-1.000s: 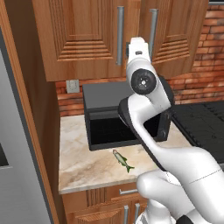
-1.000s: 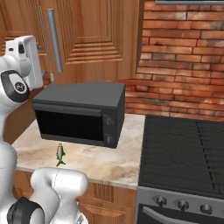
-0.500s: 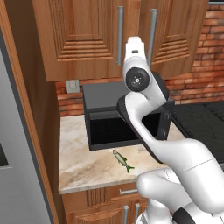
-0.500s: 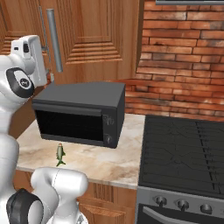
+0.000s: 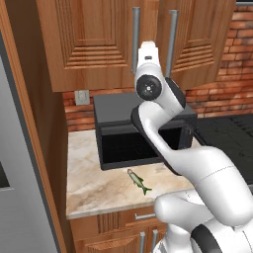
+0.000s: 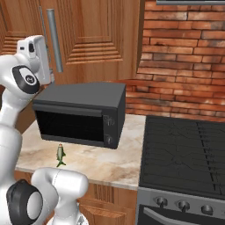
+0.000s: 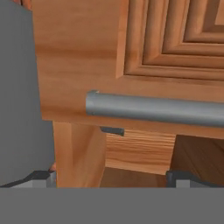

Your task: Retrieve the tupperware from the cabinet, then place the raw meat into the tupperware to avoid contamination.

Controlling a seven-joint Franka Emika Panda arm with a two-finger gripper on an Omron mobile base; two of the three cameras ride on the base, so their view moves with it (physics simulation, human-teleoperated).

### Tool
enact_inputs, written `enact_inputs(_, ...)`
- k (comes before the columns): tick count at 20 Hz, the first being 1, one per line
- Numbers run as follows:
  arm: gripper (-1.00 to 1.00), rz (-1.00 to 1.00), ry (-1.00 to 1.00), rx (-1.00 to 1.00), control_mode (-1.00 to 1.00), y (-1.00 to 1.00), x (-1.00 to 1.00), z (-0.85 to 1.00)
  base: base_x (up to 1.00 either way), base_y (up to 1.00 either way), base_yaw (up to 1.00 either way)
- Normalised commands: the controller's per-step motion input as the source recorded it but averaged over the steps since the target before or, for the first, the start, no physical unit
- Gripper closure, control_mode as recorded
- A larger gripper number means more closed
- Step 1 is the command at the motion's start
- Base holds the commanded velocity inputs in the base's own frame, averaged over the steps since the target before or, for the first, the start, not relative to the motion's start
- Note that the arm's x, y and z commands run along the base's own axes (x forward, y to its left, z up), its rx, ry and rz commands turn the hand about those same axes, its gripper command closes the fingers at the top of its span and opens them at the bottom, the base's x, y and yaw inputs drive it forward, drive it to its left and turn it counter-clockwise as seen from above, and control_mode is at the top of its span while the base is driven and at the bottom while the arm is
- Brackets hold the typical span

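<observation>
Gripper (image 7: 111, 177) jaws spread wide, holding nothing, right at the cabinet (image 5: 94, 44) door's silver bar handle (image 7: 157, 109). Fish (image 5: 138, 181) lies on the marble counter (image 5: 94, 183) before the microwave (image 6: 83, 112).

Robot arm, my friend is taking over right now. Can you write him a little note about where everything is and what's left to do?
Gripper: open, raised in front of the cabinet, a silver door handle just ahead of the fingertips, not gripped.
Raw meat: the small fish lies on the counter before the microwave.
Done: arm raised to the cabinet.
Left: open the door, fetch the tupperware, put the fish in it.
</observation>
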Motion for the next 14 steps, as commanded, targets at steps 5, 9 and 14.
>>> enact_inputs(5, -1.00, -0.01, 0.00, 0.00, -1.00, 0.00, 0.28, -0.04, 0.00, 0.00, 0.00)
enact_inputs(9, -1.00, -0.01, 0.00, 0.00, -1.00, 0.00, 0.29, -0.03, 0.00, 0.00, 0.00)
enact_inputs(14, -1.00, -0.01, 0.00, 0.00, -1.00, 0.00, 0.28, -0.02, 0.00, 0.00, 0.00)
